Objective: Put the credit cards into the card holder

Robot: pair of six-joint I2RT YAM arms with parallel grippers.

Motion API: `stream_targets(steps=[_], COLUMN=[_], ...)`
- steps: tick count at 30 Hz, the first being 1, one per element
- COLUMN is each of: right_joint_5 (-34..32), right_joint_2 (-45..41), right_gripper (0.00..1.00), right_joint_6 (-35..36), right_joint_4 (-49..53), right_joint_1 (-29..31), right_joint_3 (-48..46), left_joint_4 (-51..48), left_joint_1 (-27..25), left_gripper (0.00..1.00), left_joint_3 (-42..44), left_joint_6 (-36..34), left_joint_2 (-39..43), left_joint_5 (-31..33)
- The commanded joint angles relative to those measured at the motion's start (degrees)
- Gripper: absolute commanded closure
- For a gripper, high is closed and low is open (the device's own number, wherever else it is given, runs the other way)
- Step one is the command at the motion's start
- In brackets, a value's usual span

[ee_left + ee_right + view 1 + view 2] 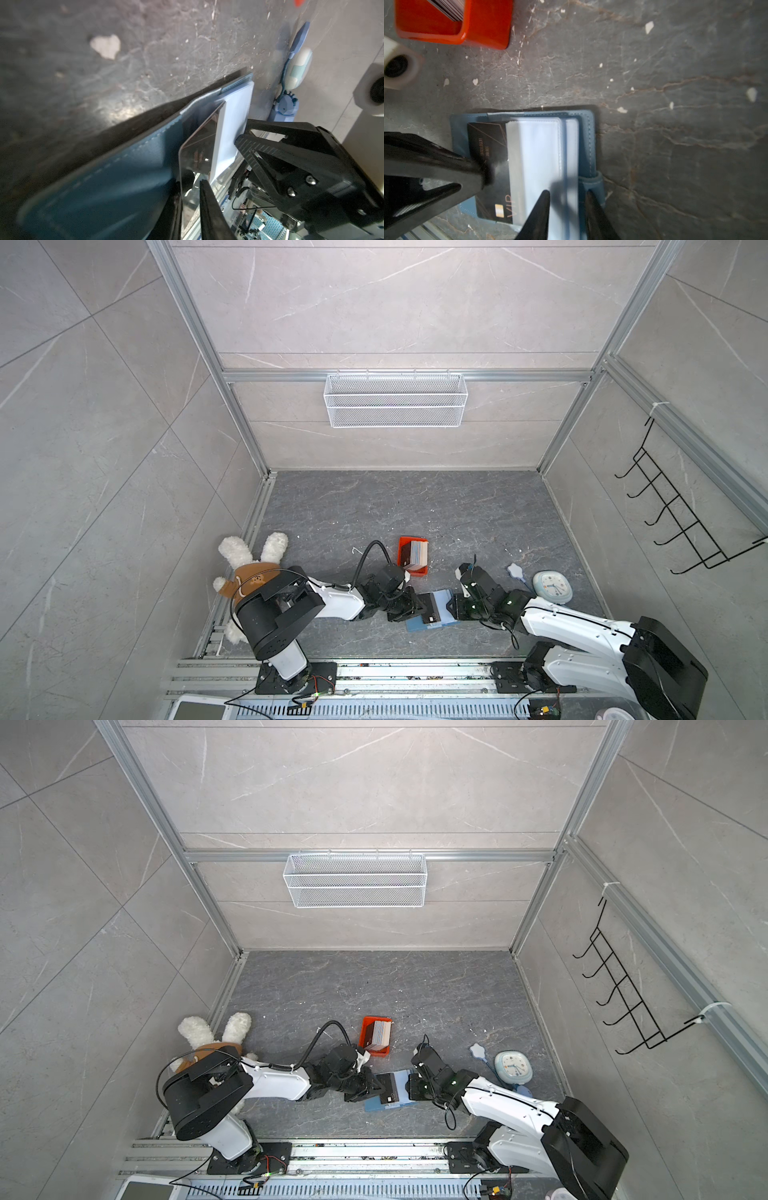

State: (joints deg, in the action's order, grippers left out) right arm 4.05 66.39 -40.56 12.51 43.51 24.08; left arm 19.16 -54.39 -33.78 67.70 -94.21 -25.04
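The blue card holder (415, 624) (588, 133) lies open on the dark floor between both arms. One black credit card (488, 145) (199, 145) stands partly inside a clear pocket (537, 149). My left gripper (190, 182) (417, 605) has its jaws slightly apart around the card's outer end; the card leans on one finger, with a gap to the other. My right gripper (568, 193) (453, 608) is open, its tips set on the pockets near the snap tab (596, 180). The remaining credit cards (417, 553) stand stacked in an orange tray (405, 545).
A pale blue clock (552, 585) and a small blue toy (515, 571) lie behind the right arm. A white plush rabbit (249, 568) lies at the left wall. A wire basket (395, 400) hangs on the back wall, and a black hook rack (681, 510) on the right.
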Motion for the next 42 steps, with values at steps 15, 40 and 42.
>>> stream_targets(steps=[15, 40, 42], right_joint_5=[-4.1, -5.0, -5.1], right_joint_2=[3.3, 3.5, 3.7], right_gripper=[0.75, 0.78, 0.78], right_joint_6=[-1.5, -2.2, -2.2], right_joint_4=[4.1, 3.9, 3.8], right_joint_1=[2.1, 3.4, 3.4], right_joint_3=[0.3, 0.3, 0.3], left_joint_4=[-17.0, -7.5, -7.2], left_joint_1=[-0.3, -0.6, -0.7], left_gripper=[0.75, 0.84, 0.84], left_joint_3=[-4.5, -10.6, -11.2], left_joint_6=[-4.3, -2.5, -2.4], left_joint_2=[3.1, -4.6, -4.9], left_joint_5=[3.1, -0.4, -0.8])
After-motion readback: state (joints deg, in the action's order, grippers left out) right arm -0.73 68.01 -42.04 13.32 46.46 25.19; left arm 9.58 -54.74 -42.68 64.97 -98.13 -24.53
